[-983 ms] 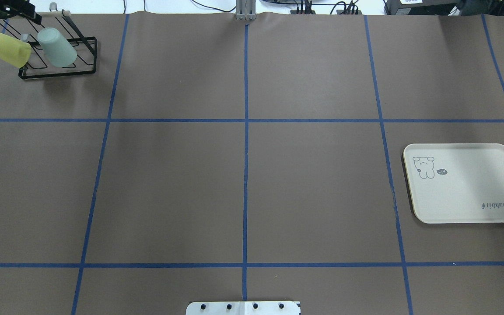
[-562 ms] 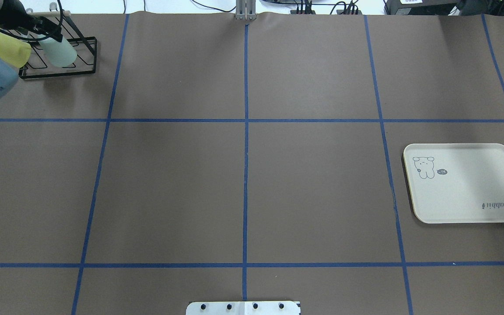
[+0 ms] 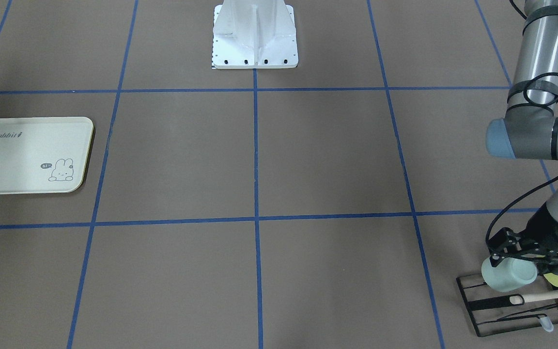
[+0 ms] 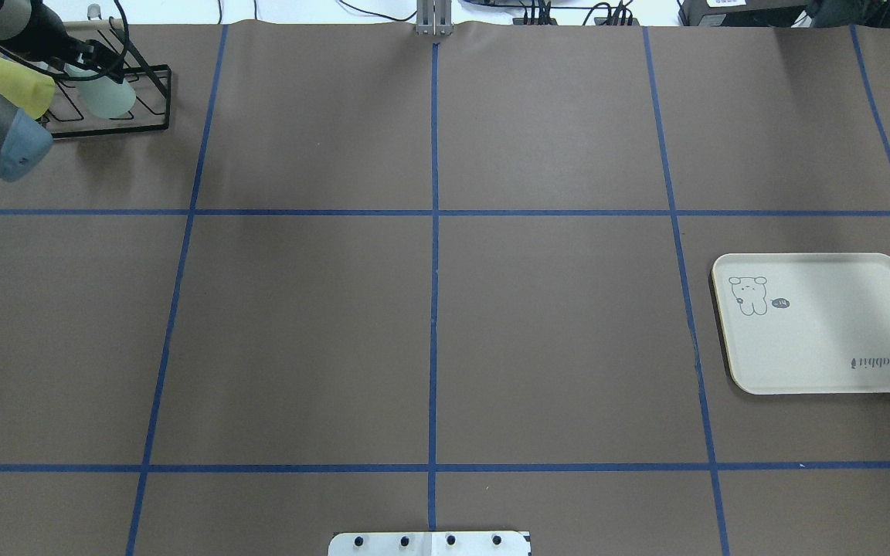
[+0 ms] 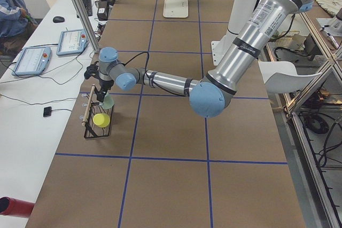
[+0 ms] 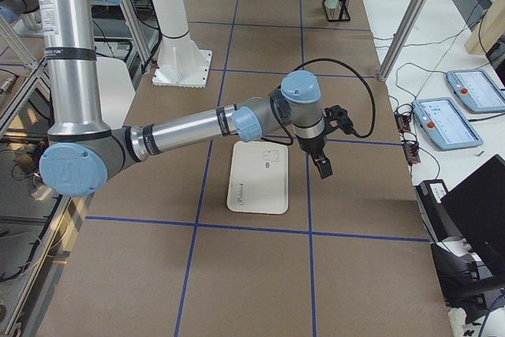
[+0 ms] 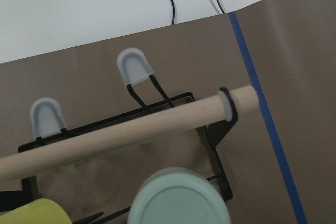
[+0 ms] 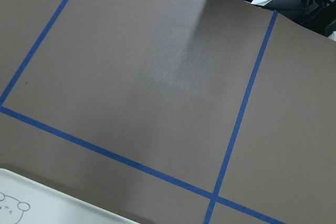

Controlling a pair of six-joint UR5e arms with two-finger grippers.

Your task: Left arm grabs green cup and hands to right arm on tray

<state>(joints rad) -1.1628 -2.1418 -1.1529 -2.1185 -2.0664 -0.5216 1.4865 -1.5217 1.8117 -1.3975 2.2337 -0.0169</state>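
Note:
The pale green cup [image 4: 110, 96] lies tilted on the black wire rack [image 4: 144, 123] at the table's far left corner; it also shows in the front view [image 3: 509, 276] and its base in the left wrist view [image 7: 178, 200]. My left gripper [image 3: 519, 254] hangs right over the cup's raised end, jaws apparently open around it. The cream tray [image 4: 823, 371] lies on the right side of the table with nothing on it. My right gripper [image 6: 319, 165] hovers just beyond the tray's edge, shown only in the right side view, its jaws open.
A yellow-green cup [image 4: 16, 81] lies on the same rack beside the green one, partly behind my left forearm. A wooden dowel [image 7: 131, 129] runs along the rack's top. The robot base [image 3: 255, 34] stands at the near middle edge.
My left arm has swung in from the left edge. Its gripper moved from the far corner onto the rack, down over the green cup. The cups and tray have not moved.

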